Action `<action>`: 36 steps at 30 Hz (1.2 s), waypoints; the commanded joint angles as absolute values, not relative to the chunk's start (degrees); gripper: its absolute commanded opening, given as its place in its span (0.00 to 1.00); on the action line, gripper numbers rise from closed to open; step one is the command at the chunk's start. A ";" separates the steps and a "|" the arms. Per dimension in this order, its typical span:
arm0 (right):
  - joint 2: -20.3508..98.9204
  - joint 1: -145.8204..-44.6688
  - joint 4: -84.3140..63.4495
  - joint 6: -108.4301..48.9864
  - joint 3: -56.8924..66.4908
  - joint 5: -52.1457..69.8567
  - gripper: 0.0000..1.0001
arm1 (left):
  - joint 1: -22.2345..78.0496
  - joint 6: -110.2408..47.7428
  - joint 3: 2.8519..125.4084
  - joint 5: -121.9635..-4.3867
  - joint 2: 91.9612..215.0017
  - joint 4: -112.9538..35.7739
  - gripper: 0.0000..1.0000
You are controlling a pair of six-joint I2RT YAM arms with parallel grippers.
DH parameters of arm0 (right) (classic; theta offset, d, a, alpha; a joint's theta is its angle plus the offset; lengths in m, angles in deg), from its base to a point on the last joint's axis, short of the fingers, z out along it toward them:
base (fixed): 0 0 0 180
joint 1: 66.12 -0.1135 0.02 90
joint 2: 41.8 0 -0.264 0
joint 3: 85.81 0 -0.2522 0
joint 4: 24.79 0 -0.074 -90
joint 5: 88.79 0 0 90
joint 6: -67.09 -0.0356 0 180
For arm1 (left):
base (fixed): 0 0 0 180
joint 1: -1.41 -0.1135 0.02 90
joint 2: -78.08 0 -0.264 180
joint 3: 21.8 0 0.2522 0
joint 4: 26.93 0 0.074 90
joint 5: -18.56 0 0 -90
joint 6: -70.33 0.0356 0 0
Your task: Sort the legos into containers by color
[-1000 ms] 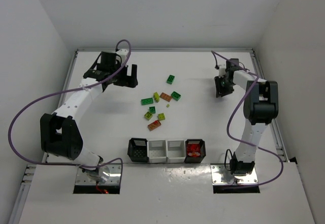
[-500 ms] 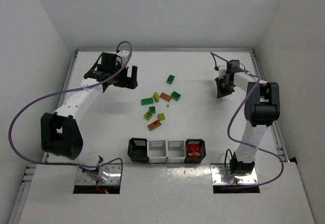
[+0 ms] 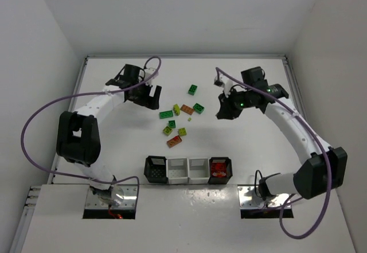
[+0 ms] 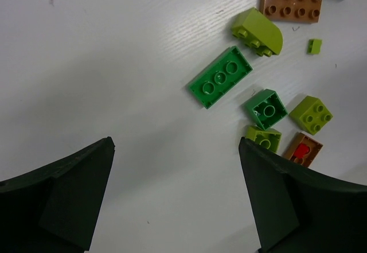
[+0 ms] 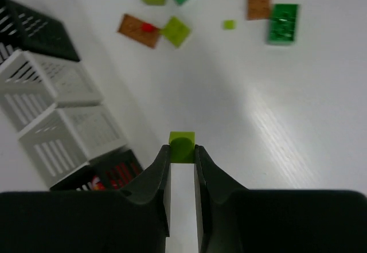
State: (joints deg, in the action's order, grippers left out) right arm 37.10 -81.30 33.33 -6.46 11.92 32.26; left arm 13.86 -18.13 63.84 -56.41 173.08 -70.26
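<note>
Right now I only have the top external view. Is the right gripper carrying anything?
Observer: Yes. The right wrist view shows the right gripper shut on a small yellow-green brick.
Operator: And the left one?
Observer: In the left wrist view the left gripper is open and empty over bare table.
Operator: Which piece is closest ahead of it?
Observer: A long green brick, lying flat and apart from the gripper.

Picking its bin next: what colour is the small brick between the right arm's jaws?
The brick is yellow-green, clearest in the right wrist view.
</note>
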 commanded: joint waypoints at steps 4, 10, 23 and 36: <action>34.41 -93.87 38.98 -4.80 15.12 37.69 0.04 | 16.17 -16.33 65.35 -56.58 174.75 -70.40 0.96; 33.79 -107.15 37.93 -5.33 18.37 33.57 0.04 | 16.70 -16.85 65.35 -56.58 176.77 -70.40 0.96; 35.72 -118.76 38.72 -3.57 21.19 28.12 0.06 | 18.89 -18.53 69.03 -57.11 181.25 -69.79 0.96; 36.78 -120.52 37.14 -4.10 21.72 25.74 0.45 | 21.88 -18.44 71.77 -53.42 183.54 -69.79 0.96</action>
State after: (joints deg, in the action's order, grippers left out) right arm 36.40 -120.01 38.71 -4.45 21.93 26.21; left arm 20.50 -18.52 69.15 -55.40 183.35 -70.63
